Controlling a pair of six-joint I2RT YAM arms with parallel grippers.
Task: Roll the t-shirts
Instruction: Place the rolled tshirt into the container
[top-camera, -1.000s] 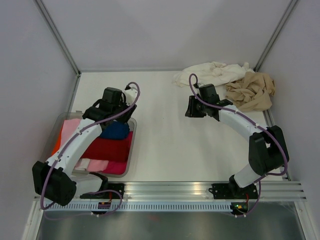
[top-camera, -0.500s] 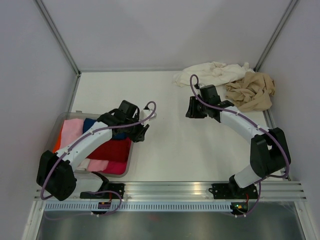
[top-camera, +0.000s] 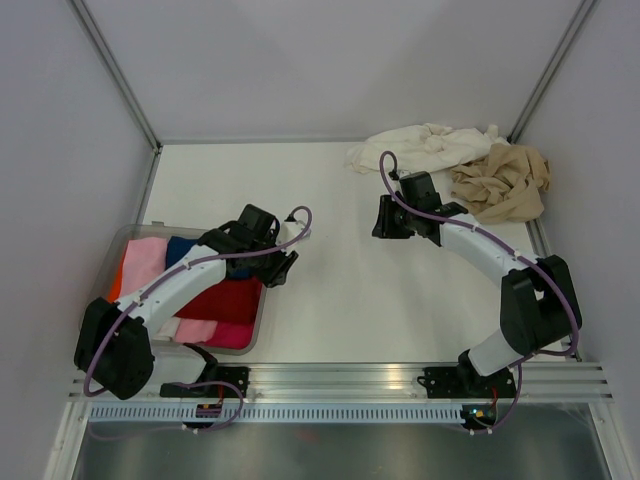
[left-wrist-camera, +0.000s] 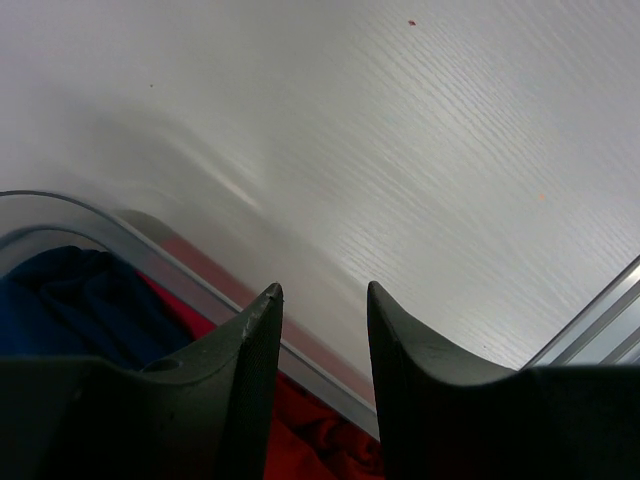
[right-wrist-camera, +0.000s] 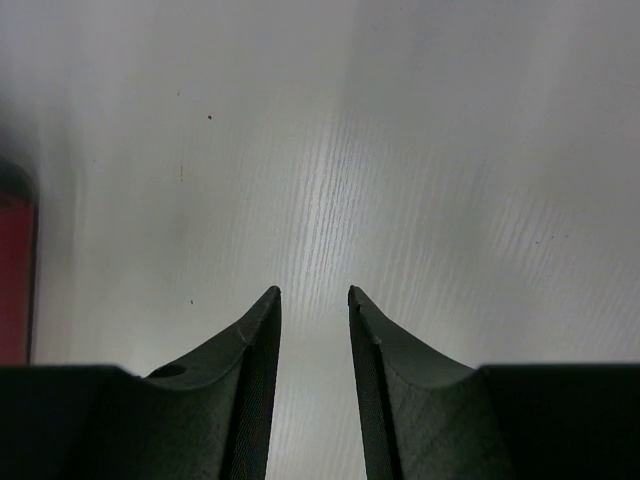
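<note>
The cream-white t-shirt (top-camera: 425, 145) lies crumpled at the table's far right. The tan-beige t-shirt (top-camera: 505, 182) lies bunched beside it, against the right wall. A light pink cloth (top-camera: 140, 262) lies in the clear grey tray (top-camera: 262, 318) at the near left. My left gripper (top-camera: 283, 262) is open and empty over the tray's right rim (left-wrist-camera: 200, 290); its fingertips (left-wrist-camera: 322, 290) frame bare table. My right gripper (top-camera: 383, 217) is open and empty over bare table, left of the two shirts. Its wrist view (right-wrist-camera: 314, 292) shows mostly tabletop.
The tray also holds a blue cloth (top-camera: 180, 248), a red cloth (top-camera: 222, 300) and pale pink and magenta cloth (top-camera: 205, 332) at its front. The red (left-wrist-camera: 310, 430) and blue (left-wrist-camera: 70, 300) cloths show under the left fingers. Grey walls enclose the table; an aluminium rail (top-camera: 400, 380) runs along the near edge.
My left gripper has swung right, from over the blue cloth in the tray to the tray's right rim. The right arm has barely moved.
</note>
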